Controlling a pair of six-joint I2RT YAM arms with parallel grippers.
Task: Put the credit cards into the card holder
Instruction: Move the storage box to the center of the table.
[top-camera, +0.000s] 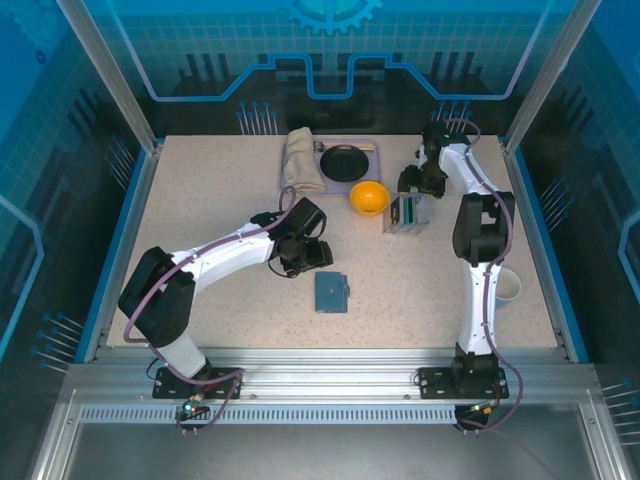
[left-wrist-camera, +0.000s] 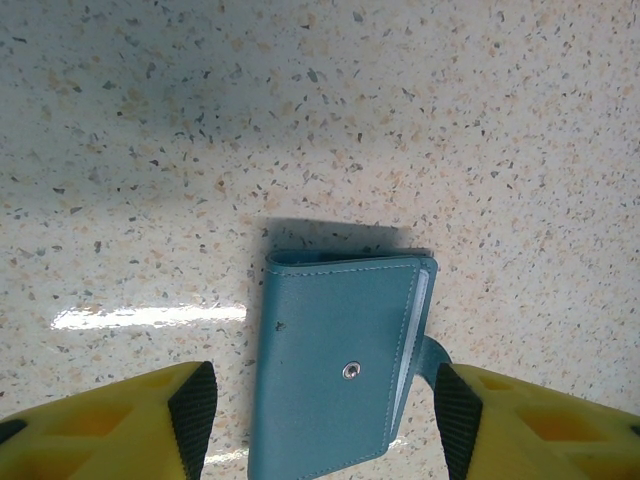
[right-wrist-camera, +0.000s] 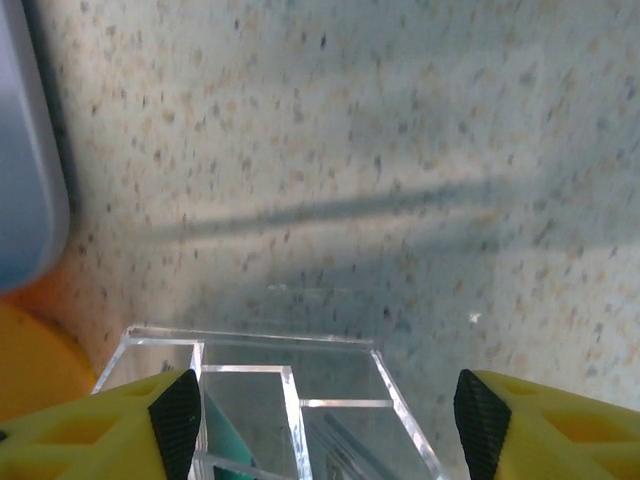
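Note:
The slate-blue card holder (top-camera: 332, 292) lies folded shut on the speckled table, snap stud up. In the left wrist view the card holder (left-wrist-camera: 340, 360) sits below and between my left gripper's (left-wrist-camera: 325, 425) wide-apart fingers (left-wrist-camera: 195, 410), which stand open and hold nothing. From above, the left gripper (top-camera: 303, 250) hovers just up-left of it. The credit cards stand upright in a clear case (top-camera: 405, 213); a green card (right-wrist-camera: 225, 445) shows in one slot. My right gripper (right-wrist-camera: 320, 425) is open right above the case (right-wrist-camera: 290, 400), gripping nothing.
An orange bowl (top-camera: 369, 197) sits just left of the clear case. Behind it a grey tray (top-camera: 372, 146) holds a dark plate (top-camera: 348, 160) and a beige cloth (top-camera: 299, 160). A white cup (top-camera: 508, 287) stands by the right arm.

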